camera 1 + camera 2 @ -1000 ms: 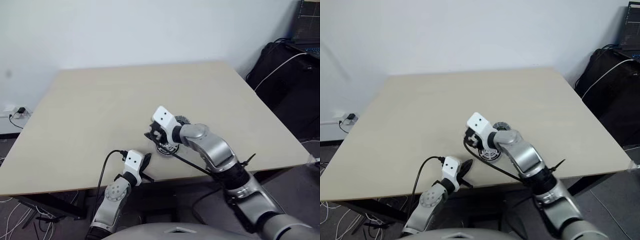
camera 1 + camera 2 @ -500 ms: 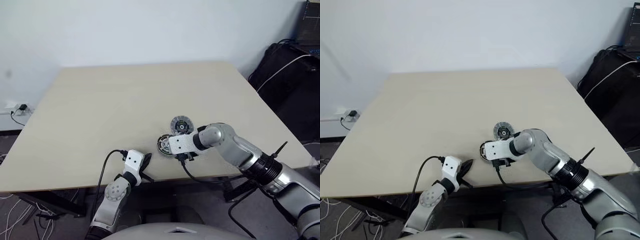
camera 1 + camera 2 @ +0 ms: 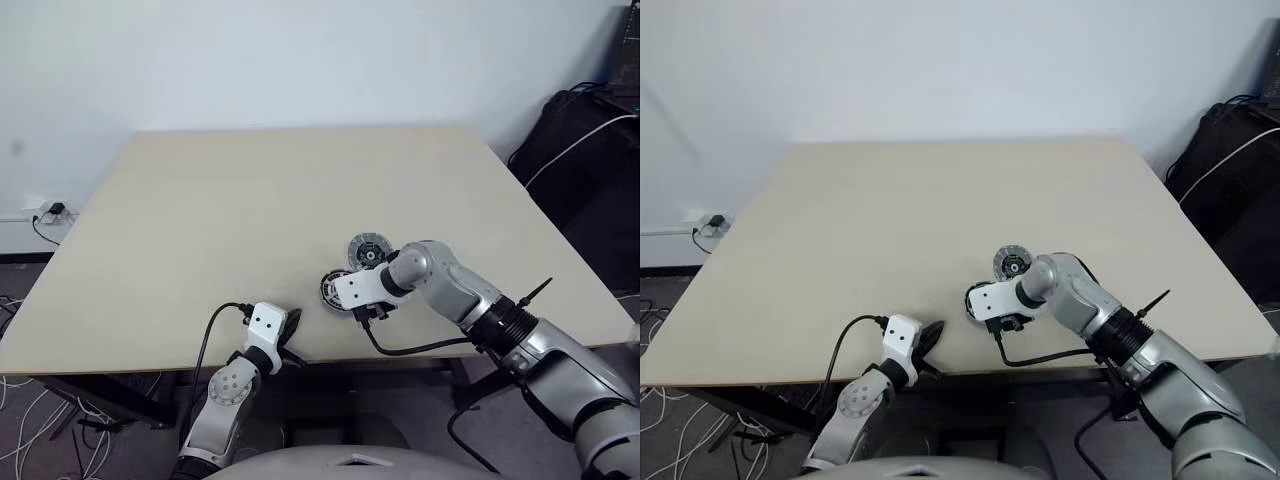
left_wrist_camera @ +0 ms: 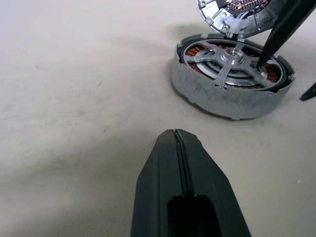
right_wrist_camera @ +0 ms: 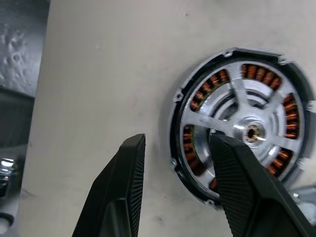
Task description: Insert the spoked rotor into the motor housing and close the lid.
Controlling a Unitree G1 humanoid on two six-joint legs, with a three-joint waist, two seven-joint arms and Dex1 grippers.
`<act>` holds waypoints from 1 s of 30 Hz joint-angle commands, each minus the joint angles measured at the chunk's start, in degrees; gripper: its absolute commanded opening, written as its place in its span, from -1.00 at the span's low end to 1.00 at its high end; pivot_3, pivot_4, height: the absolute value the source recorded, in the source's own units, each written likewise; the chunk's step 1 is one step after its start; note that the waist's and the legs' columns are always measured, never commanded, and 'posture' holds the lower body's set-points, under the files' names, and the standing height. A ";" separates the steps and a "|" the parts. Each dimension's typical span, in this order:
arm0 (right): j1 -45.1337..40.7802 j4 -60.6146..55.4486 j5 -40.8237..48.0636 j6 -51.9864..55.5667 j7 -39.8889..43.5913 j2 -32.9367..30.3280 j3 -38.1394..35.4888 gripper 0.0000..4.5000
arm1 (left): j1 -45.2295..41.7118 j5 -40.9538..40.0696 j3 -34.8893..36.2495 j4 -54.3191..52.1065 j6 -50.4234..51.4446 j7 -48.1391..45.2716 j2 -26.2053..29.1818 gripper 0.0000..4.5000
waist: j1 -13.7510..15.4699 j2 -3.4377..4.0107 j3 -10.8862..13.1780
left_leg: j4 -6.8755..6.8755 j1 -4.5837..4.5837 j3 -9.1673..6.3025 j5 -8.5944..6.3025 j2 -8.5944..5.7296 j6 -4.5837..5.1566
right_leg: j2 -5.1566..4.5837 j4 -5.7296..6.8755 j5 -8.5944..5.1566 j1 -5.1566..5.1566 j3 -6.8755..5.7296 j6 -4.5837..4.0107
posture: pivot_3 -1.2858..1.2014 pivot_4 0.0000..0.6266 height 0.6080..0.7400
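- Right gripper (image 5: 175, 190) points down at the table (image 3: 250, 200) with its two black fingers (image 5: 118, 187) spread apart, holding nothing; one finger stands over bare table outside the motor housing (image 5: 237, 133), the other over the housing's face.
- Under that second finger the spoked rotor (image 4: 229, 61) sits inside the housing, its silver spokes crossing the ring of copper-orange windings.
- Just beyond the right gripper, on its far side, the lid (image 3: 367, 250) lies on the table beside the housing, dark centre up; whether the two touch I cannot tell.
- Left gripper (image 4: 177, 143) rests low by the near table edge, fingers pressed together, empty, well short of the housing, which lies ahead of it.
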 commanded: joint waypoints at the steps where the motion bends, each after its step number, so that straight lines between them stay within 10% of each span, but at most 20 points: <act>1: -0.89 0.82 -1.82 -1.40 1.34 -0.09 -0.61 -0.02 | -0.19 -0.42 -0.06 -2.06 -0.54 0.42 -0.50 -1.00 | 0.00 0.00 -0.01 | 0.00 0.01 0.00 0.00 0.00 0.00 | 0.00 0.00 0.00 0.00 0.00 0.00 | 0.03 -1.00 1.00; 9: -0.02 1.18 -3.26 -1.68 2.11 -0.09 -1.62 -0.97 | -0.31 -0.47 -0.12 -1.77 -0.70 0.64 -0.70 -1.00 | 0.04 0.00 -0.05 | 0.02 0.12 0.01 0.00 0.00 0.00 | 0.01 0.01 -0.02 0.04 -0.01 0.04 | 0.03 -1.00 1.00; 30: 5.36 -4.01 2.68 19.03 -2.77 6.93 -10.46 -0.97 | -1.37 -0.35 -0.54 -0.70 -0.76 0.06 -0.85 -1.00 | 0.06 -0.08 -0.13 | 0.11 0.12 0.04 0.01 0.00 -0.01 | 0.01 0.07 0.12 0.06 0.03 -0.04 | 0.03 -1.00 1.00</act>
